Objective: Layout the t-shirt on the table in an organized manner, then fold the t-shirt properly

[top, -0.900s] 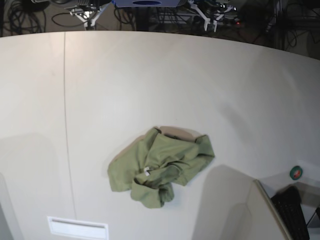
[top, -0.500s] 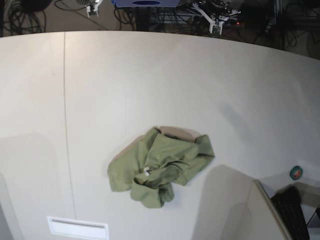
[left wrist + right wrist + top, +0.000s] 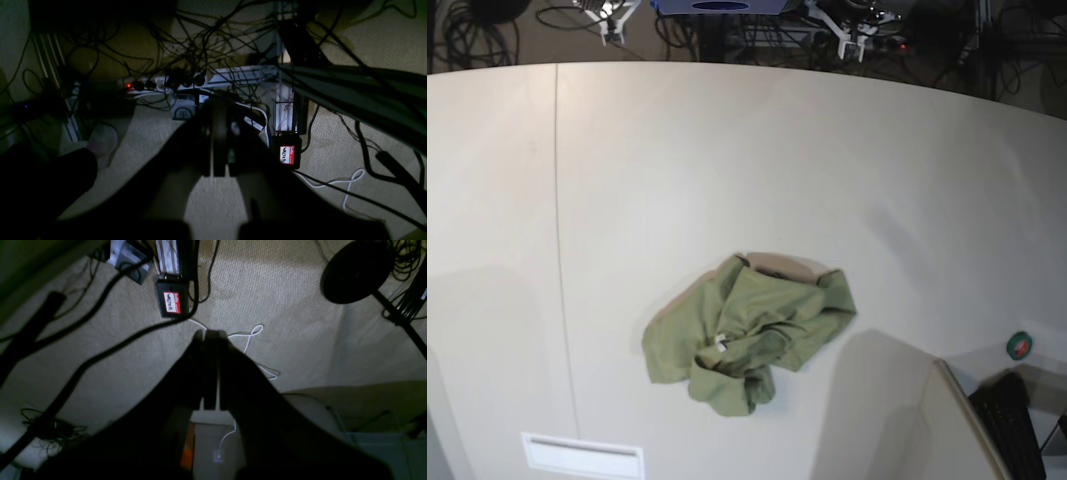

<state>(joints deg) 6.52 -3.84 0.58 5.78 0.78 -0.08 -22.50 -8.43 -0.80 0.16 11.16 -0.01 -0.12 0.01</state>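
The olive-green t-shirt [image 3: 747,335] lies crumpled in a heap on the off-white table [image 3: 757,160], near its front middle, with a small white tag [image 3: 721,342] showing. Both arms are far from it, beyond the table's far edge. My left gripper [image 3: 849,32] and my right gripper [image 3: 609,20] show only as small white parts at the top of the base view. In the left wrist view the gripper [image 3: 216,104] hangs shut and empty over the floor. In the right wrist view the gripper [image 3: 210,333] is also shut and empty over carpet.
A thin dark seam [image 3: 557,250] runs down the table's left side. A white rectangular label [image 3: 582,455] sits at the front left. A green tape roll [image 3: 1019,345] and a black keyboard [image 3: 1012,425] are at the lower right. Cables and a power strip [image 3: 206,80] cover the floor.
The t-shirt has not moved. The white gripper parts at the top edge of the base view have shifted slightly, mainly the one at the top left.
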